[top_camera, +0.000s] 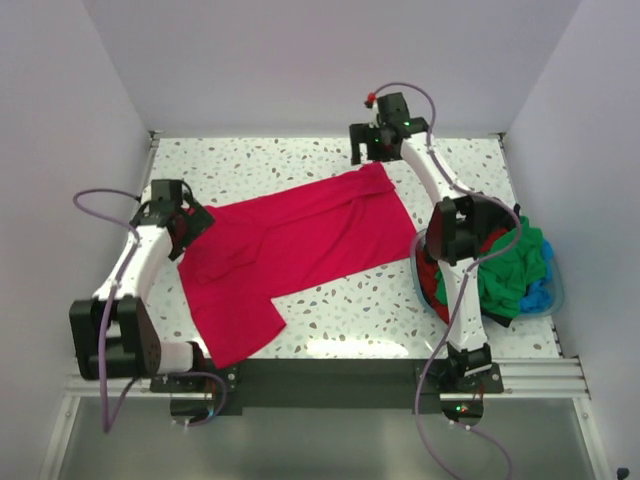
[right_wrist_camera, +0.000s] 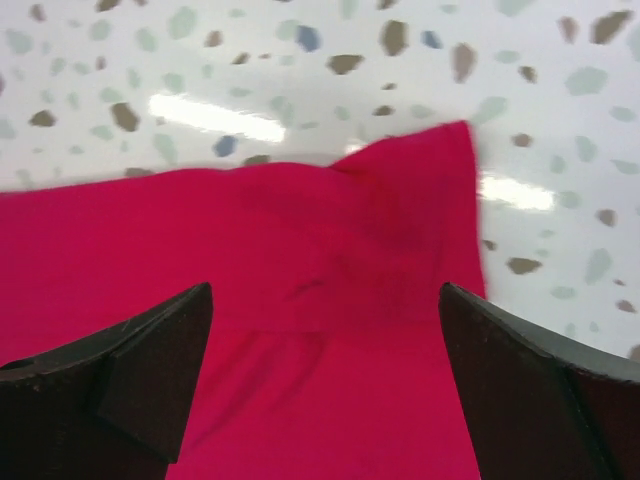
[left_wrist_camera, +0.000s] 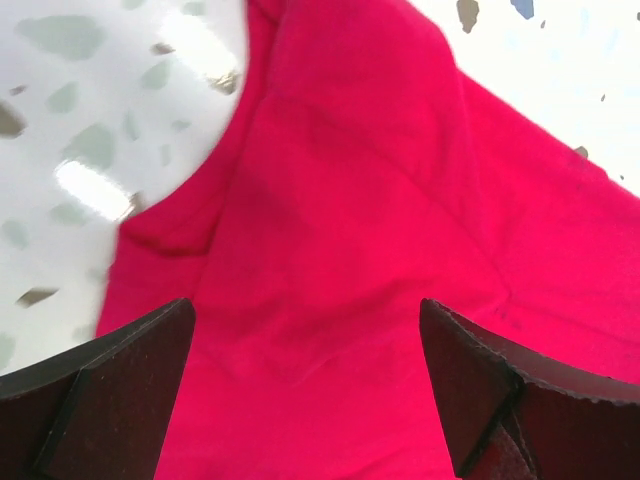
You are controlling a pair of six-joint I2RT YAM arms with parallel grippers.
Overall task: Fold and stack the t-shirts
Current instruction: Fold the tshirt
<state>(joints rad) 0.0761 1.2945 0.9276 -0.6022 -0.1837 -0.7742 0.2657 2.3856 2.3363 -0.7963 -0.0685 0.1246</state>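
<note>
A crimson-red t-shirt [top_camera: 300,245] lies spread across the speckled table [top_camera: 300,160], one part reaching toward the near left. My left gripper [top_camera: 190,228] hovers open over its left edge; in the left wrist view its dark fingers [left_wrist_camera: 120,380] straddle red cloth [left_wrist_camera: 340,230]. My right gripper [top_camera: 372,160] hovers open over the shirt's far right corner [right_wrist_camera: 430,170], with nothing between its fingers [right_wrist_camera: 530,370]. More t-shirts, green [top_camera: 510,268], red and black, lie heaped in the light blue basket [top_camera: 545,295] at the right.
White walls close in the table on the left, back and right. The basket stands against the right wall, beside my right arm's elbow [top_camera: 455,228]. Bare table shows behind the shirt and at the near right [top_camera: 370,310].
</note>
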